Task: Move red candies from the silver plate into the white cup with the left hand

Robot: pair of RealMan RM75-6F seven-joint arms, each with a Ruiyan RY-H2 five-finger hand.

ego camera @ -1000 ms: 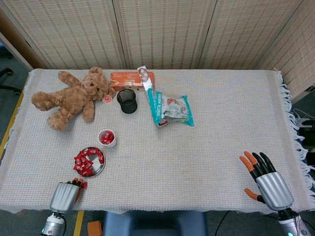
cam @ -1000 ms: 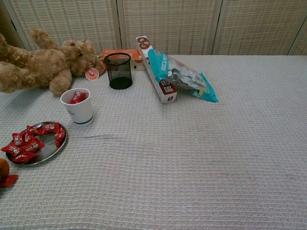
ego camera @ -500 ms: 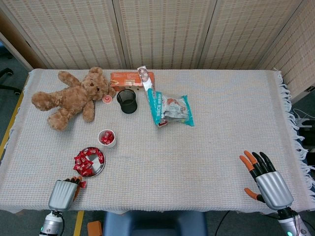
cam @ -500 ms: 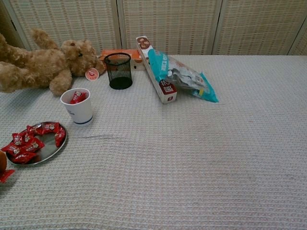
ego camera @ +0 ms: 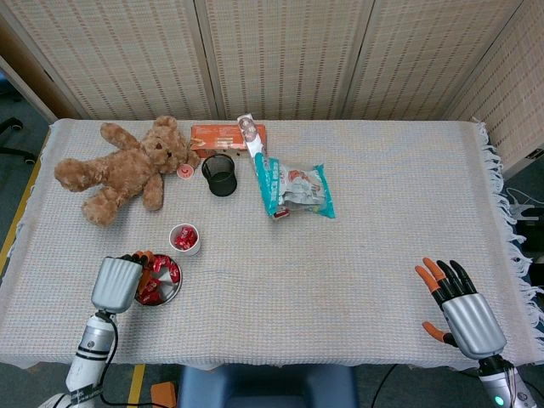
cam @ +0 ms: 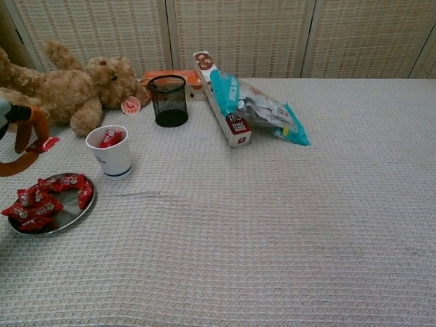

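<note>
The silver plate (ego camera: pixel 171 293) (cam: pixel 70 212) near the front left holds several red candies (ego camera: pixel 163 273) (cam: pixel 42 202). The white cup (ego camera: pixel 184 240) (cam: pixel 112 152) stands just behind it with red candies inside. My left hand (ego camera: pixel 119 281) (cam: pixel 20 137) hovers above the plate's left side, pinching one red candy (cam: pixel 45 144) between its fingertips, to the left of the cup. My right hand (ego camera: pixel 459 308) hovers above the cloth at the front right, fingers apart and holding nothing.
A teddy bear (ego camera: pixel 123 167) (cam: pixel 58 92) lies at the back left. A black mesh cup (ego camera: pixel 220 174) (cam: pixel 168 100), an orange box (ego camera: pixel 226 136), a long narrow box (cam: pixel 221 97) and a teal snack bag (ego camera: pixel 296 189) (cam: pixel 262 109) sit behind the cup. The table's front edge (ego camera: pixel 280 361) is close to both hands.
My left hand has risen from the table's front edge and moved forward over the plate, carrying the red candy with it. The right hand has stayed put.
</note>
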